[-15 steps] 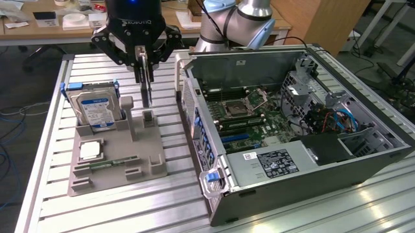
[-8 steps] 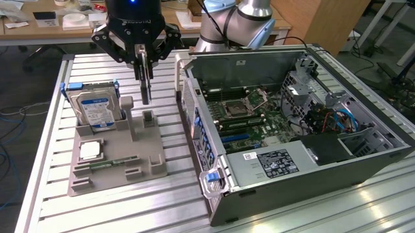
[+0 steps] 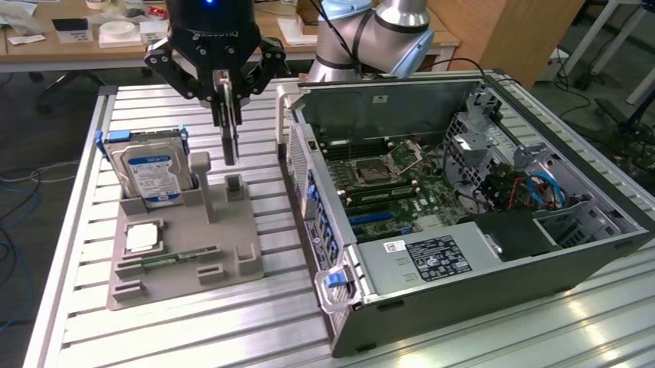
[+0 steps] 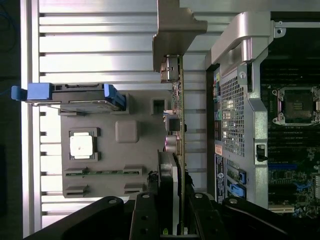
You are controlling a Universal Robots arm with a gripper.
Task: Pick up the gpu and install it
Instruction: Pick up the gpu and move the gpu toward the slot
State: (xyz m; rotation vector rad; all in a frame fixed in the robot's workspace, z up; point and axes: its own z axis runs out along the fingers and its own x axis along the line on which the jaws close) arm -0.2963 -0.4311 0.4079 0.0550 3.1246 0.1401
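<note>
From my remote desk I am counting one of each: one robot arm [image 3: 379,34], one gripper [image 3: 226,115], one gpu [image 3: 232,146], one hard drive [image 3: 153,175] in blue rails, one square processor chip [image 3: 143,238] and one green memory stick [image 3: 179,259]; I am also tallying one grey parts holder [image 3: 233,234], one open computer case [image 3: 461,287] and one slatted aluminium table [image 3: 205,330], with one wooden desk [image 3: 61,50] standing behind

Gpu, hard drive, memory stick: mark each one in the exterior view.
gpu [image 3: 232,146]: exterior view, lower half of the thin card.
hard drive [image 3: 153,175]: exterior view, its blue-white label.
memory stick [image 3: 178,257]: exterior view, middle of the green strip.
</note>
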